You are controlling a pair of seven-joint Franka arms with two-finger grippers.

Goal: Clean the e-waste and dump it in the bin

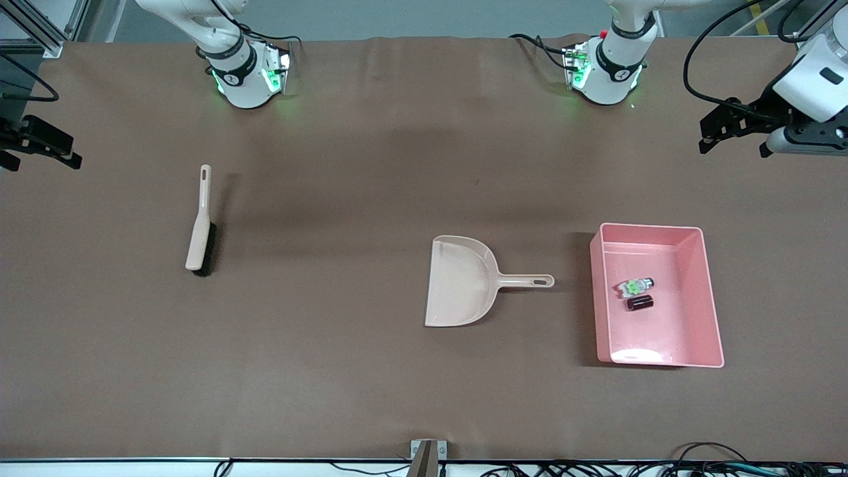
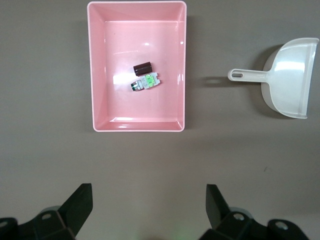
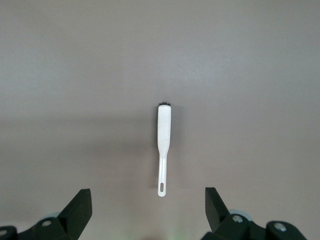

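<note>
Inside the pink plastic bin lies the e-waste — both grippers' jaws gape empty.

You have a table covered in brown cloth, with three things lying directly on it. The brush lies toward the right arm's end, the beige dustpan sits near the middle with its handle pointing at the pink bin, which rests toward the left arm's end.
</note>
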